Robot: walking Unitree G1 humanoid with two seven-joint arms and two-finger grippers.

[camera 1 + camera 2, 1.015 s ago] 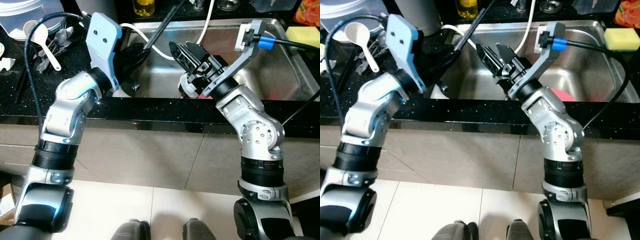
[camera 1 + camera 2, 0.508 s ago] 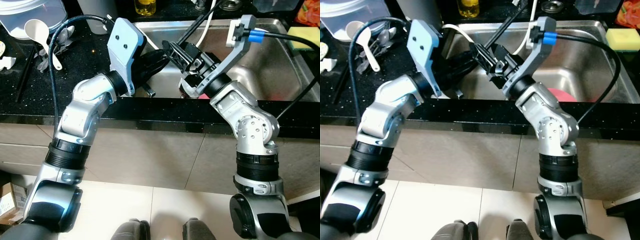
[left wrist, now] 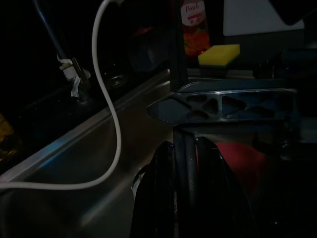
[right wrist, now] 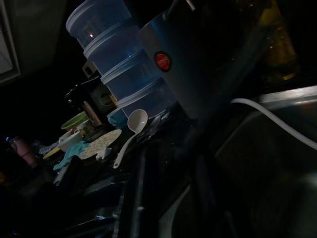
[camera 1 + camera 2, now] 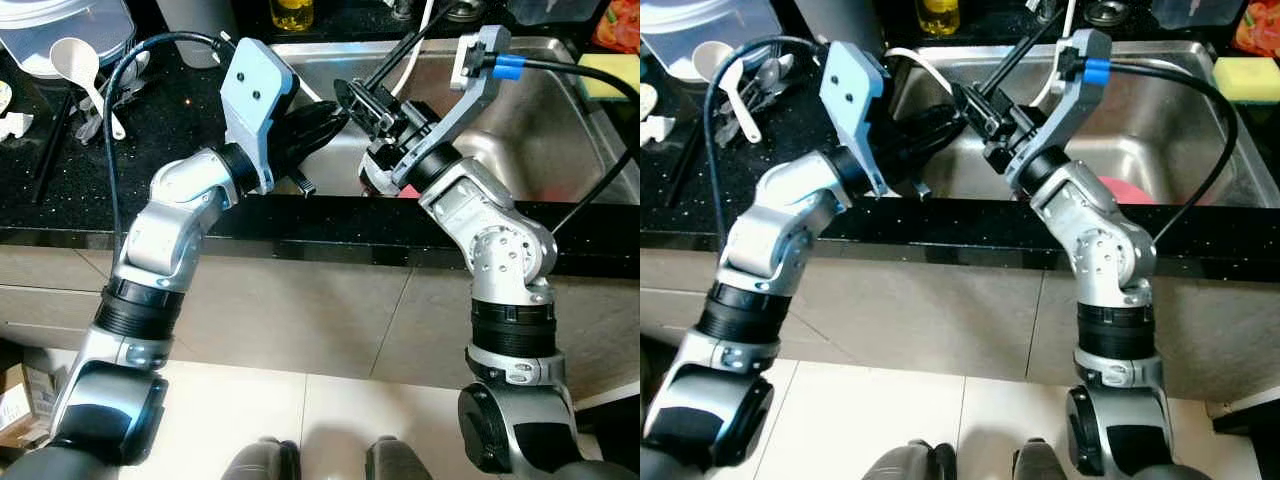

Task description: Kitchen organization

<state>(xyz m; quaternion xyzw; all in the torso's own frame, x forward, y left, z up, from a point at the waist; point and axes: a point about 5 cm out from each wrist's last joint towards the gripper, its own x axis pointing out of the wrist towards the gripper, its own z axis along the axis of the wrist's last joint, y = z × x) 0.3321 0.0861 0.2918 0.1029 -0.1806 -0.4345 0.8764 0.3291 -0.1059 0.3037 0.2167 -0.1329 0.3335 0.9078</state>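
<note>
White hose and black rod across sink

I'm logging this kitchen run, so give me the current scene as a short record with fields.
place: steel sink set in a black counter
left claw: over the sink's left part, fingers closed on a black item
right claw: beside it, gripping a long black utensil
in sink: white hose, red item
on counter: white spoon, yellow sponge

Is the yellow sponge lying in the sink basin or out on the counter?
Out. The yellow sponge rests on the ledge beside the sink, at its right rim, not down in the basin.
</note>
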